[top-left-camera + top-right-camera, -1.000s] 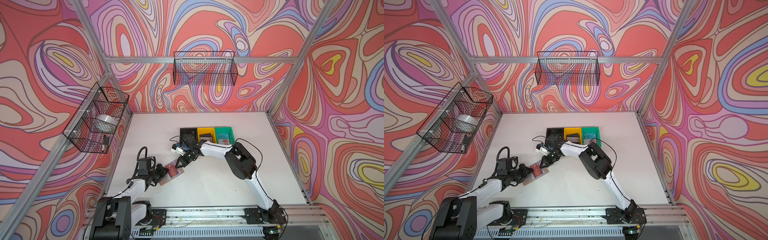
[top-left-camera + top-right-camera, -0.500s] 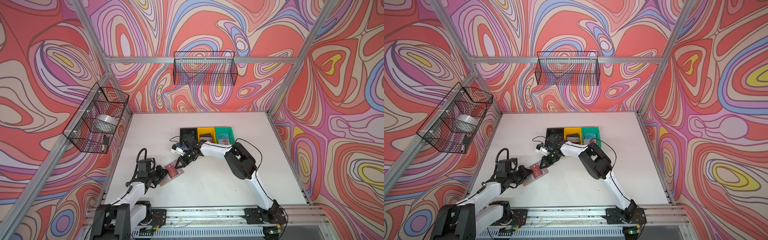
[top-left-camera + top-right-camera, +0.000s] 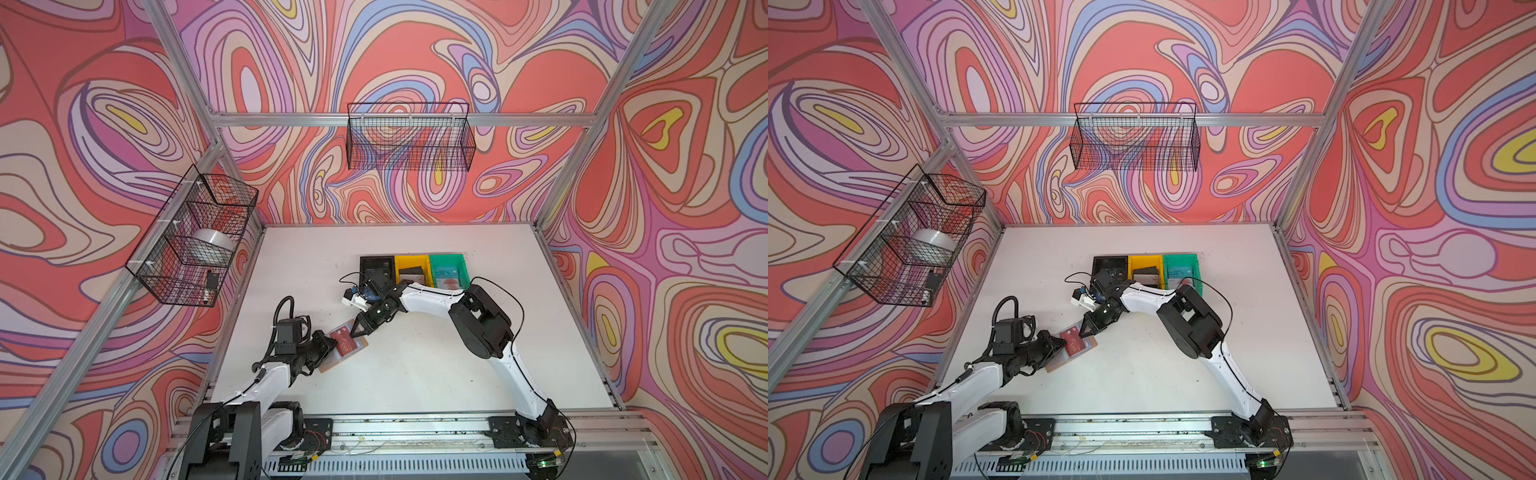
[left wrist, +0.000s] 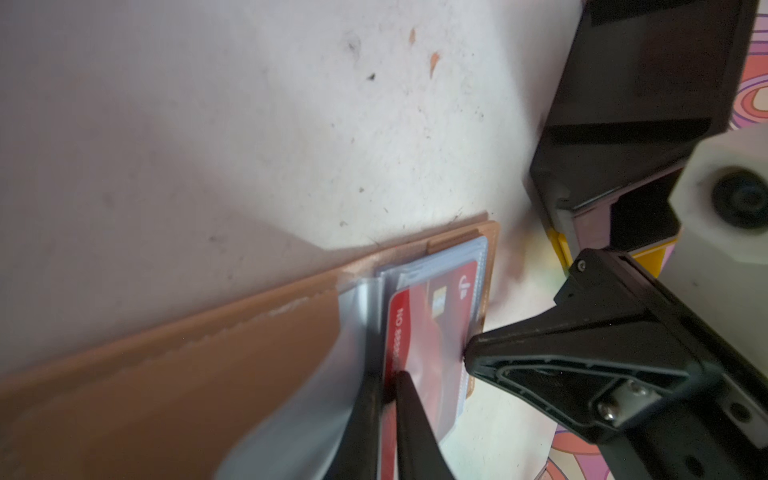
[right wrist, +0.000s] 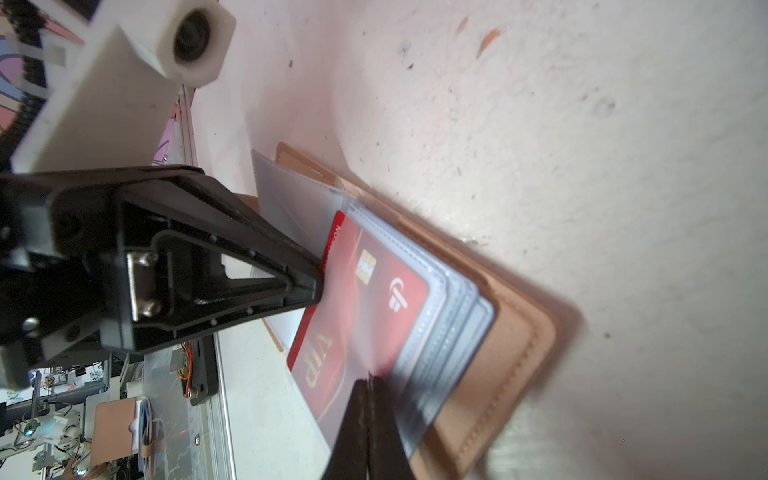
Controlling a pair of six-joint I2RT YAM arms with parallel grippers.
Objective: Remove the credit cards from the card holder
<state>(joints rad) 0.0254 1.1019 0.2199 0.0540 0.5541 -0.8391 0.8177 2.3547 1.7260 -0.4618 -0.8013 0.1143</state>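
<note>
Your left claw [image 5: 318, 282] is closing on the exposed left edge of the red VIP card [image 5: 357, 316], which sits partly out of its clear sleeve [image 5: 440, 316]. The card holder [image 5: 511, 353] lies open on the counter [image 3: 415, 374], near left. Your right claw [image 4: 467, 357], shut, presses the sleeve's opposite right edge.

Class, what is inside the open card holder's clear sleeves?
A red VIP card, partly out of the top sleeve. The sleeves stacked beneath are covered, so their contents cannot be seen.
</note>
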